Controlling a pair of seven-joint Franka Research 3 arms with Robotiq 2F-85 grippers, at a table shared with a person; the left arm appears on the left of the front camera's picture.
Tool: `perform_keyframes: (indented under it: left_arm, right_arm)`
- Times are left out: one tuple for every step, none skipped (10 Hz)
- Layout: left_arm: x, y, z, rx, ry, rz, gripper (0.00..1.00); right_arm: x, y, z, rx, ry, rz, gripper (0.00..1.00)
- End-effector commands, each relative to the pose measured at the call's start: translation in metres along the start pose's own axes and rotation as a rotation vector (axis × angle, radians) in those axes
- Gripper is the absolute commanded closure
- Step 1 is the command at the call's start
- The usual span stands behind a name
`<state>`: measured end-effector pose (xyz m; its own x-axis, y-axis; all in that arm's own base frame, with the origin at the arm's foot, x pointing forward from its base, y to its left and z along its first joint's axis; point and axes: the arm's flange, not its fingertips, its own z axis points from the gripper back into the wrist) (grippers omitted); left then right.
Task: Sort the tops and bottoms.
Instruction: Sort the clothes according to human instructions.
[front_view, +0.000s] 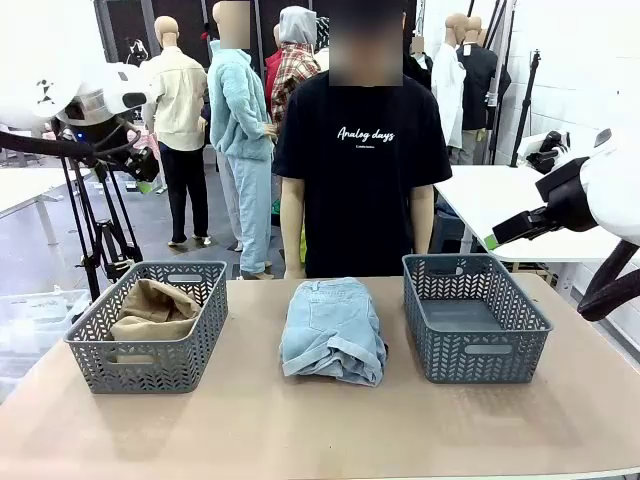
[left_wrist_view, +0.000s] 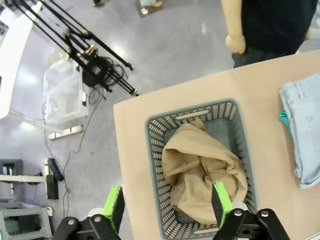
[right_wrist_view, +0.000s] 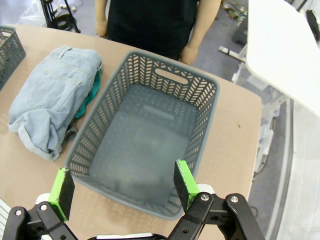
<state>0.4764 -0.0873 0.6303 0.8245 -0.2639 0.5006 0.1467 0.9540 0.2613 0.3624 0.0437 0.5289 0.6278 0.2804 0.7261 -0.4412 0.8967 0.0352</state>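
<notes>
A tan khaki top (left_wrist_view: 200, 167) lies crumpled in the left grey basket (left_wrist_view: 152, 150), also seen in the front view as the tan top (front_view: 152, 308). My left gripper (left_wrist_view: 167, 205) hangs open high above it, holding nothing. The folded light blue denim bottoms (front_view: 333, 328) lie mid-table on a teal tee (right_wrist_view: 91, 96), whose edge peeks out beneath them. A strip of grey cloth (right_wrist_view: 70, 134) also shows under the denim bottoms (right_wrist_view: 52, 97). My right gripper (right_wrist_view: 123, 189) is open above the near end of the right basket (right_wrist_view: 207, 125), which has nothing in it.
A person in a black tee (front_view: 362, 150) stands at the far edge with both hands down. Tripod legs (left_wrist_view: 95, 55) and a plastic box (left_wrist_view: 62, 95) sit on the floor left of the table. A white table (right_wrist_view: 285, 50) is to the right.
</notes>
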Motion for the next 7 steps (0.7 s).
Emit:
perform_keyframes:
  left_arm:
    - [-0.0011, 0.0012, 0.0024, 0.006, 0.004, 0.004, 0.0]
    - [-0.0011, 0.0012, 0.0024, 0.006, 0.004, 0.004, 0.0]
    - [-0.0011, 0.0012, 0.0024, 0.006, 0.004, 0.004, 0.0]
    - [-0.0011, 0.0012, 0.0024, 0.006, 0.004, 0.004, 0.0]
    - [-0.0011, 0.0012, 0.0024, 0.006, 0.004, 0.004, 0.0]
    - [-0.0011, 0.0012, 0.0024, 0.006, 0.004, 0.004, 0.0]
    - [-0.0011, 0.0012, 0.0024, 0.006, 0.004, 0.004, 0.0]
  right_arm:
    - [0.0, 0.0006, -0.0023, 0.002, 0.006, -0.008, 0.0]
    - [0.0, 0.0006, -0.0023, 0.002, 0.006, -0.008, 0.0]
    - [0.0, 0.0006, -0.0023, 0.002, 0.006, -0.008, 0.0]
    - [0.0, 0.0006, -0.0023, 0.002, 0.006, -0.008, 0.0]
    - [0.0, 0.0006, -0.0023, 0.002, 0.006, -0.008, 0.0]
    - [0.0, 0.0006, -0.0023, 0.002, 0.006, -0.008, 0.0]
    - [0.0, 0.0006, -0.0023, 0.002, 0.006, -0.008, 0.0]
